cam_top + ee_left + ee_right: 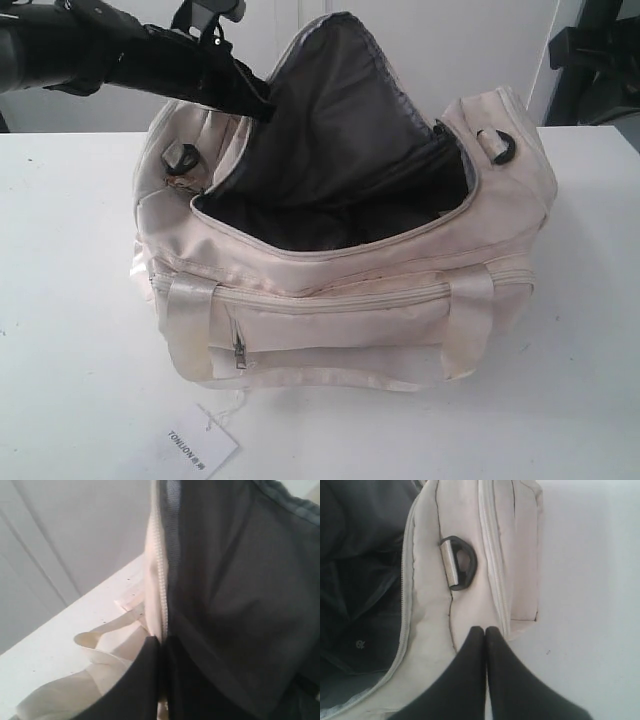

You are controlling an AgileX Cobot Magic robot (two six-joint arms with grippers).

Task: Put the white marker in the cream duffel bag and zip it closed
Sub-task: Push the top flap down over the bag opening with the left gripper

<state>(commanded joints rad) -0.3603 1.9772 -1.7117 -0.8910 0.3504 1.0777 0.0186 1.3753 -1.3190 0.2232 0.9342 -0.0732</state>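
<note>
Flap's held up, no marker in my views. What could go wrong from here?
The left end effector holds the cream duffel bag only by its flap edge; a slip could drop the flap over the opening.
The white marker shows in no view; zipping now may close an empty bag.

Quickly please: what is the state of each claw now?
Left claw: closed on the bag, holding its flap up.
Right claw: closed, holding nothing.

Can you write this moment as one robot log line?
cream duffel bag: open, flap up | left gripper: jaws pinch flap edge | right gripper: jaws shut, empty, by strap ring | white marker: not seen
</note>
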